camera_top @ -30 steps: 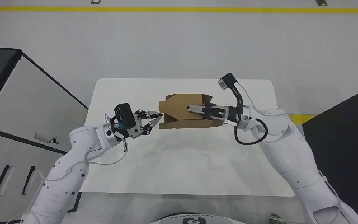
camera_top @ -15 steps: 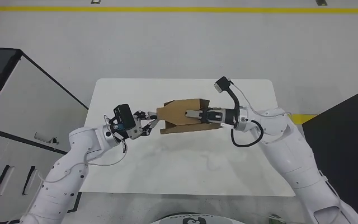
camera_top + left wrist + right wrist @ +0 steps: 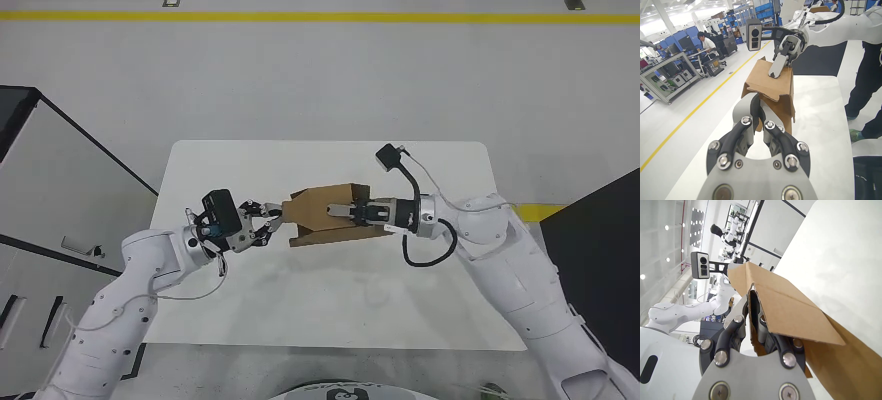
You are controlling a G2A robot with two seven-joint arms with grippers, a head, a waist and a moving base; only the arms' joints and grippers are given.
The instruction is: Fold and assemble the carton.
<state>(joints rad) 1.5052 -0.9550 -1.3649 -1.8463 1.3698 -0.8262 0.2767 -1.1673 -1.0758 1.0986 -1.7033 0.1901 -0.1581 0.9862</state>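
The brown carton [image 3: 322, 211] [image 3: 770, 85] [image 3: 791, 313], partly folded with loose flaps at both ends, is held tilted over the far half of the tabletop [image 3: 300, 300], about midway between its left and right edges. The left gripper [image 3: 272, 218] [image 3: 757, 106] is shut and empty, its fingertips against a flap at the carton's left end. The right gripper [image 3: 342, 210] [image 3: 753, 313] pinches a wall at the right end, one finger flat on the outside and the other hidden inside. Whether the carton's lower edge touches the tabletop is hard to make out. The tabletop is white and glossy. Around it lies a pale floor [image 3: 320, 80], with a yellow line [image 3: 320, 17] beyond the far edge and a dark-framed panel [image 3: 50, 180] off the left edge.
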